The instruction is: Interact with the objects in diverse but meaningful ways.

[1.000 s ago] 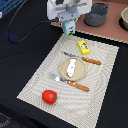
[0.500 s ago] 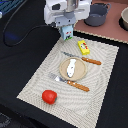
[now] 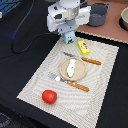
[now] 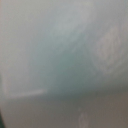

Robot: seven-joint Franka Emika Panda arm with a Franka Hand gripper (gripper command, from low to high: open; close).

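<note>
On the far edge of the striped mat [image 3: 35,82], in the exterior view, the arm's white head [image 3: 64,19] stands directly over the carton [image 3: 69,36], whose green-blue print shows just beneath it. The fingers are closed on the carton. Judged step: setting the held carton down on the mat. The next move calls for a steady release, since the carton is upright and could tip.

The yellow packet [image 3: 85,47] lies just beside the carton, toward the exterior view's right. The white tube [image 3: 71,66] rests on the tan plate [image 3: 81,74] at mat centre, between a knife [image 3: 85,59] and a fork [image 3: 70,83]. The red tomato [image 3: 49,96] sits well apart, at the near corner. A grey pot [image 3: 98,14] stands beyond the mat on the reddish-brown board [image 3: 17,60].

Wrist view: a pale, blurred field only; nothing can be identified.
</note>
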